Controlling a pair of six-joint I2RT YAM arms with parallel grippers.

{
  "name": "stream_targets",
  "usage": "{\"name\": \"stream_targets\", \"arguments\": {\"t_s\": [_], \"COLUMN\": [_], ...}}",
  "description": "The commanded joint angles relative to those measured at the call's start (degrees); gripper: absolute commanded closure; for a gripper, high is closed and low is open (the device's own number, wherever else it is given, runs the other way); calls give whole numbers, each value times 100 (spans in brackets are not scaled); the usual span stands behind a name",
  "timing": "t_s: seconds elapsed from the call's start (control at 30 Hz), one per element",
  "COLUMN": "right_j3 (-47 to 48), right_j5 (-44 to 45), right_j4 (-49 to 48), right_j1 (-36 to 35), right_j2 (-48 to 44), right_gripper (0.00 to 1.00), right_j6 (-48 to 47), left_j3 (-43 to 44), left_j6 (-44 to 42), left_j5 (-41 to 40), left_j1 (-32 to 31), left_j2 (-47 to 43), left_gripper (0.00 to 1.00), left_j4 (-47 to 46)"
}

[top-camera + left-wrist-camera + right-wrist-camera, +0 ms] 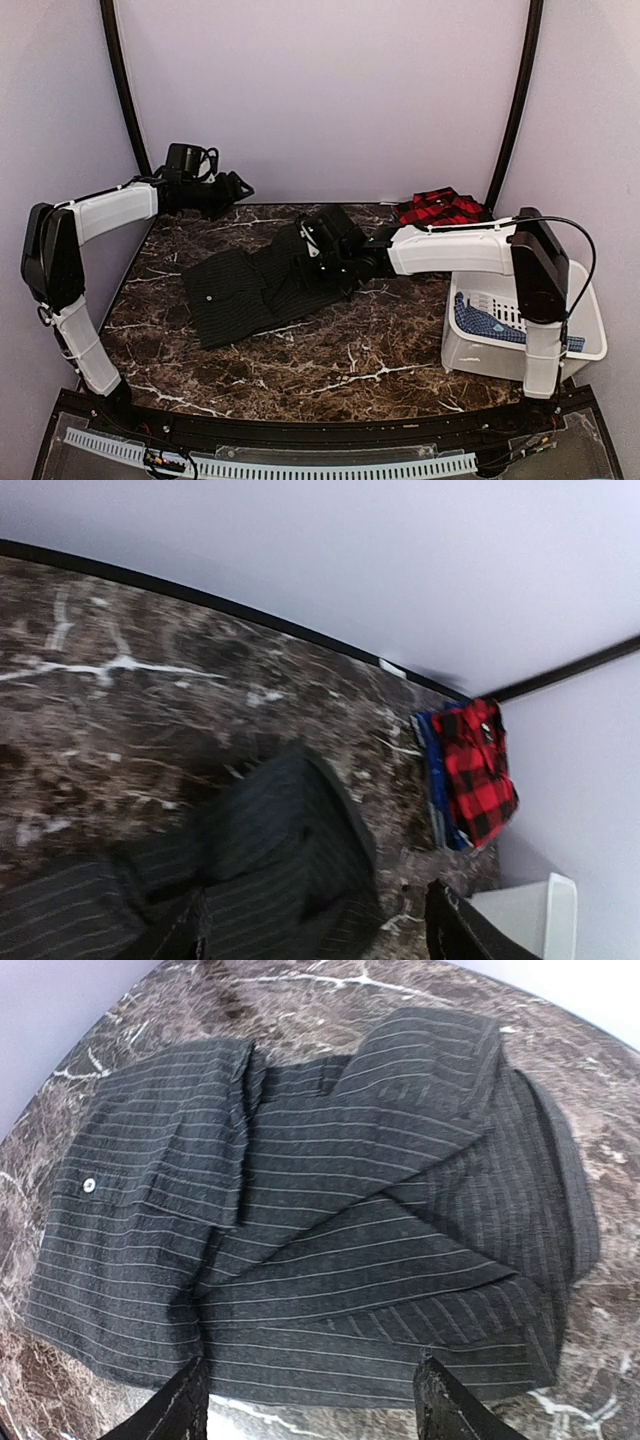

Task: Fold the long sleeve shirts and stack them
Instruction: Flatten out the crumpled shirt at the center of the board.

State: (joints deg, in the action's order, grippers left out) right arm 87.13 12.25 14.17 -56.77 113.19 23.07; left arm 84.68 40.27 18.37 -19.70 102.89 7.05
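The dark charcoal pinstripe shirt (pixel 240 288) lies partly folded on the marble table, left of centre. It fills the right wrist view (pixel 300 1220), where a white button (pixel 90 1184) shows. My right gripper (pixel 318 250) is open over the shirt's right part, with its jaws (pixel 312 1415) wide apart above the near hem and holding nothing. My left gripper (pixel 232 188) is open and empty, raised at the back left, away from the shirt (pixel 270 860). The red-and-black plaid shirt (pixel 438 207) lies at the back right, on a blue cloth in the left wrist view (pixel 478 770).
A white plastic bin (pixel 590 335) with a blue patterned cloth (pixel 495 322) inside stands at the right front, under my right arm's elbow. Its corner shows in the left wrist view (pixel 530 910). Pale walls close in the table's back and sides.
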Motion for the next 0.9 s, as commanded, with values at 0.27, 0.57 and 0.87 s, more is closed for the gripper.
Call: {"name": "stream_targets", "arguments": {"t_s": [0.27,0.57,0.87], "right_j3": [1265,1776,1900], "right_j5": [-938,-1666,-1971], "right_j4": [380,690,820], "right_j1": [-416,-534,-550], "right_j2": [1115,1756,2052], "right_gripper": [35,35,52], "right_j6": [-99,-167,-153], "left_j3": [-1585,-1919,-2159], "left_j6": [-958,-990,-974], "left_j5": [-1327,-1395,-1353], "left_j1": [1320,1459,1460], "left_j2": [-470,-41,191], "left_gripper": [27,26,44], "left_j4": [1057,930,762]}}
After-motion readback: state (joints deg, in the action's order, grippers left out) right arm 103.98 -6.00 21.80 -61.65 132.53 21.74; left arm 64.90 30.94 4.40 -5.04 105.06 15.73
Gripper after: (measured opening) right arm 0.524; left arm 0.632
